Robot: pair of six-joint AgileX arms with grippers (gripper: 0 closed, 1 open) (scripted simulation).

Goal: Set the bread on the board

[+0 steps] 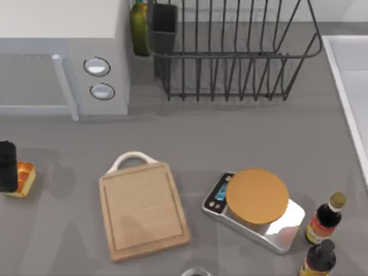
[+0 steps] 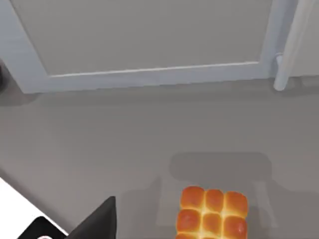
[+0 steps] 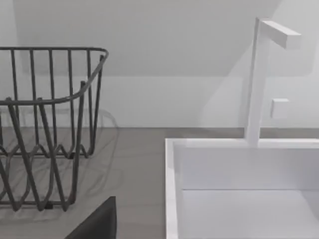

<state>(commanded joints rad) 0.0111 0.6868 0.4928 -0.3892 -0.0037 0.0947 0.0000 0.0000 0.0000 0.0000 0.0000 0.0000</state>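
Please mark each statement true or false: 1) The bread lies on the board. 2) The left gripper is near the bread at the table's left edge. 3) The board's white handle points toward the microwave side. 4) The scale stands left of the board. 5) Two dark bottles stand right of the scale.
1) False: the bread lies on the table, left of the board, apart from it.
2) True: the left gripper is beside the bread.
3) True.
4) False: the scale stands right of the board.
5) True: the bottles are there.

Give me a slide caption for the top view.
Left claw over the bread at the table's left edge, board bare beside the scale.
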